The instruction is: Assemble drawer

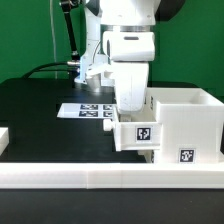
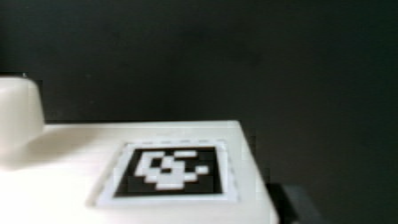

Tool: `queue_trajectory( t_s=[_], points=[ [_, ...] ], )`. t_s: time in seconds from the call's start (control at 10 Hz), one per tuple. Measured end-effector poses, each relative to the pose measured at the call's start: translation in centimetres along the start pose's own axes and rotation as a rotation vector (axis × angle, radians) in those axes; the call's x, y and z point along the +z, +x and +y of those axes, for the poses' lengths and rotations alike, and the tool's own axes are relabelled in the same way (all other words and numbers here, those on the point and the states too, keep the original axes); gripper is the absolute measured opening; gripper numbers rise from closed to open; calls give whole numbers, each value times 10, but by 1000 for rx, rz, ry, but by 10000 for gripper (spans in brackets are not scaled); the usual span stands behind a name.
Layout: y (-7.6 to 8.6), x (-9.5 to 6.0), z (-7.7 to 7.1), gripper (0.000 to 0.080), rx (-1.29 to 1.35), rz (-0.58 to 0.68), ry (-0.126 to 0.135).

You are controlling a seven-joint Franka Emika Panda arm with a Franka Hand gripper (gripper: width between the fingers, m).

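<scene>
A small white drawer tray (image 1: 137, 132) with a square tag on its front stands against the large open box housing (image 1: 188, 120), on the exterior view's left of it. My gripper (image 1: 131, 107) reaches straight down into the tray's top, so its fingers are hidden there. In the wrist view, the tray's tagged white face (image 2: 173, 170) fills the space under my gripper (image 2: 178, 216). One dark finger (image 2: 295, 206) shows at its edge and the other finger is hidden. A rounded white part (image 2: 15, 115) shows beside the tray.
The marker board (image 1: 88, 110) lies on the black table behind the tray. A long low white rail (image 1: 110, 182) runs along the front. A white piece (image 1: 3, 140) sits at the exterior view's left edge. Cables hang behind the arm.
</scene>
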State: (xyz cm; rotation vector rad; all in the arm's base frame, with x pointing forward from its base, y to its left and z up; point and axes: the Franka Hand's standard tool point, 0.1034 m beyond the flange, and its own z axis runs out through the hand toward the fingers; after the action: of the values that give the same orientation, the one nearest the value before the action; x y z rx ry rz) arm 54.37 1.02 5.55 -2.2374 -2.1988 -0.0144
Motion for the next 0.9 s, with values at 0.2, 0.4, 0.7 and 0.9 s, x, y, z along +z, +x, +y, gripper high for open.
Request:
queue_trajectory(
  t_s=[0.2,0.4,0.7,0.9],
  points=[
    [-3,-16,2,494,5,-13,0],
    [-2,-32,4,599,20,-26,8],
    [-13,-59,15,646,27,-47,5],
    [-32,-63,24,649,4,-51,-6]
  ],
)
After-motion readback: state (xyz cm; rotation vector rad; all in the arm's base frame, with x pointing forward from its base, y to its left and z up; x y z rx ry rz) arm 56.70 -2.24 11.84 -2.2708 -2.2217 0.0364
